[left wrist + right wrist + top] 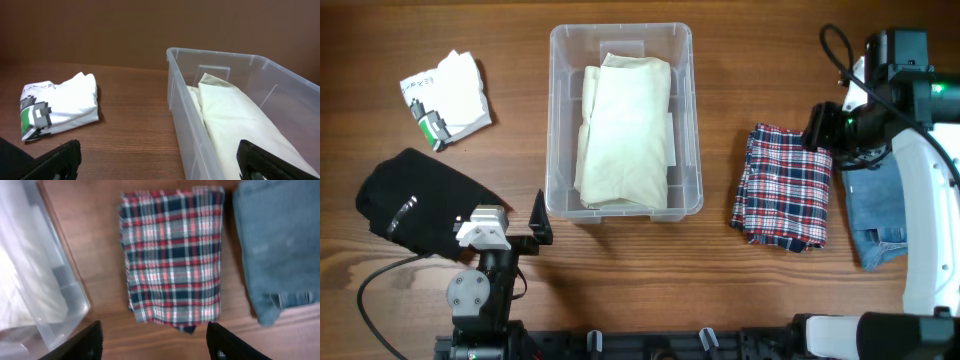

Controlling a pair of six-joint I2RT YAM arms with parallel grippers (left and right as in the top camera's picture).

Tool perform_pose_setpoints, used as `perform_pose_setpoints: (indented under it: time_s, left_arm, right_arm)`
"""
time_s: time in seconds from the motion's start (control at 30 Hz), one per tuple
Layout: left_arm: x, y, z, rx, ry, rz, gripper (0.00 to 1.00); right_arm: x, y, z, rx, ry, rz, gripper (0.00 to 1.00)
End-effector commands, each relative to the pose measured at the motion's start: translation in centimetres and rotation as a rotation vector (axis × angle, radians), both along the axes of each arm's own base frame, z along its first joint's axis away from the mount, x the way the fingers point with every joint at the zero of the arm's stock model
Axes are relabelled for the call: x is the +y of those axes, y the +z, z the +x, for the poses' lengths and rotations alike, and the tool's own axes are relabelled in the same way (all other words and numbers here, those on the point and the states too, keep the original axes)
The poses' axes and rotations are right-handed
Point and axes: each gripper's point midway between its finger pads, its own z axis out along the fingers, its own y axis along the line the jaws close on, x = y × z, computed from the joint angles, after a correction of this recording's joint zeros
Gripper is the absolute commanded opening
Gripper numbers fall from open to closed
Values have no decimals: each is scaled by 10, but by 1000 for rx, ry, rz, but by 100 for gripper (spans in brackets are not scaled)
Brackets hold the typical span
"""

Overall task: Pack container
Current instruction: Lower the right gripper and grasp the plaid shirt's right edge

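Note:
The clear container [556,130] stands mid-table with a folded cream cloth [625,130] lying inside it. My left gripper [540,222] is wide open just off the bin's near left corner. In the left wrist view the container's wall [182,125] and the cream cloth [240,125] lie ahead between the spread jaws of the left gripper [162,167]. My right gripper [818,128] hovers over the far right edge of a folded red-and-navy plaid cloth [785,185]. In the right wrist view the right gripper [155,347] is open and empty above the plaid cloth [172,255].
A folded denim piece [880,215] lies right of the plaid cloth, under the right arm. A white printed shirt [445,95] sits at the far left. A black garment [415,205] lies beside the left arm's base.

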Motion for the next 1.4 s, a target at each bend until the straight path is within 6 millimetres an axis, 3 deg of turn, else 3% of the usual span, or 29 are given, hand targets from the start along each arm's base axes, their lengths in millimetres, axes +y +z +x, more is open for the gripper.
perform_pose_setpoints:
  time_s: [0.0, 0.17, 0.33, 0.6, 0.9, 1.37]
  left_arm:
    - [0, -3, 0, 6, -3, 15, 100]
    - [0, -3, 0, 7, -3, 15, 100]
    - [0, -3, 0, 6, -3, 15, 100]
    - [0, -3, 0, 6, -3, 15, 100]
    - [0, -3, 0, 6, -3, 15, 100]
    - [0, -3, 0, 6, -3, 15, 100]
  right_arm:
    - [-3, -9, -3, 35, -25, -8, 70]
    - [-3, -43, -9, 93, -33, -4, 82]
    - [-12, -96, -17, 138, -121, -42, 92]
    - [-34, -137, -4, 60, -202, -48, 99]
    - [-35, -142, 1, 30, 41, -47, 100]
    - [-37, -142, 12, -13, 45, -55, 100]
